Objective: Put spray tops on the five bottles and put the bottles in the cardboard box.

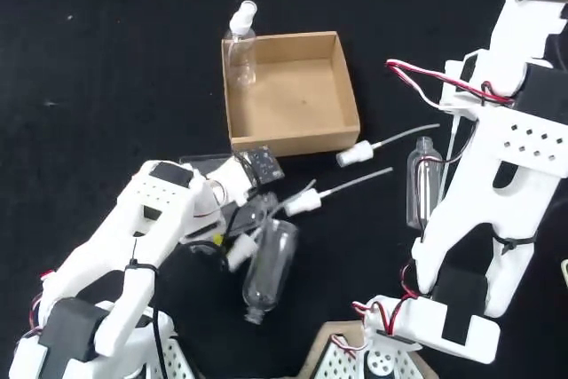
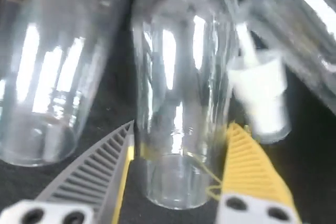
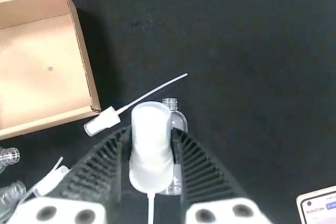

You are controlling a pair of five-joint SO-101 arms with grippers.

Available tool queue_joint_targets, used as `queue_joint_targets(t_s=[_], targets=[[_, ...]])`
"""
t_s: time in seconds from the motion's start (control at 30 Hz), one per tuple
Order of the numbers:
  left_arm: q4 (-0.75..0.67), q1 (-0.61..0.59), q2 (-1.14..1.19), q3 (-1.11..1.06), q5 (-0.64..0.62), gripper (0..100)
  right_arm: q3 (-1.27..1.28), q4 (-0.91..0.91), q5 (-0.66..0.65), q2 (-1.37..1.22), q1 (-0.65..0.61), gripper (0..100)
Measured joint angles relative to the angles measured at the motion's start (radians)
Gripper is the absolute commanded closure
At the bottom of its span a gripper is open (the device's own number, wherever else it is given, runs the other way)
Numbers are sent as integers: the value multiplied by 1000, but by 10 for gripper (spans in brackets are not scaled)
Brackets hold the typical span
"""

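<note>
In the high view the left arm's wrist covers much of a huddle of clear bottles (image 1: 266,264) lying on the black counter (image 1: 106,86) just in front of the cardboard box (image 1: 293,141), so they are hard to count. One of them shows its bare open neck. Seen from the left wrist, the left claw (image 2: 181,127) is closing on the base end of the middle bottle (image 2: 178,66), with a finger at each side. A second bottle (image 2: 47,77) and a third bottle (image 2: 310,19) flank it, both cut off at the edges, and a blurred white sprayer (image 2: 260,98) lies beside the third. The right claw (image 3: 150,132) grasps a white spray top (image 3: 150,161) whose tube runs out of frame. It is directly above an open-necked bottle (image 3: 177,121) (image 1: 424,182) that lies on the counter well to the right of the box. One loose spray top (image 1: 355,155) (image 3: 102,120) lies just off the box's near right corner, and another loose top (image 1: 302,203) lies beside the huddle. A capped bottle (image 1: 240,46) stands upright at the box's far left corner. Its foot shows against the box floor, so it is inside. A screen corner (image 3: 320,208) is cut off at the edge.
</note>
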State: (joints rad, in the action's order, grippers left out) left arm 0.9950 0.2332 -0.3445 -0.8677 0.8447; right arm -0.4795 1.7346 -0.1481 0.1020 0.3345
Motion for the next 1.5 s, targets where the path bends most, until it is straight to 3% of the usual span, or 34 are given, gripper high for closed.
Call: queue_joint_targets(t_s=[0.1, 0.23, 0.57, 0.8, 1.0, 1.1, 1.23, 1.5], targets=[[38, -8, 0, 9, 21, 946, 0, 0, -2, 0, 0, 988], [101, -66, 0, 32, 54, 911, 0, 0, -2, 0, 0, 988], [350, -423, 0, 155, 430, 851, 0, 0, -2, 0, 0, 988], [264, -687, 0, 158, 568, 826, 0, 0, -2, 0, 0, 988], [157, -876, 0, 158, 578, 825, 0, 0, -2, 0, 0, 988], [167, -908, 0, 158, 578, 817, 0, 0, -2, 0, 0, 988], [186, -919, 0, 158, 578, 709, 0, 0, -2, 0, 0, 988], [170, -925, 0, 192, 578, 739, 0, 0, -2, 0, 0, 988]])
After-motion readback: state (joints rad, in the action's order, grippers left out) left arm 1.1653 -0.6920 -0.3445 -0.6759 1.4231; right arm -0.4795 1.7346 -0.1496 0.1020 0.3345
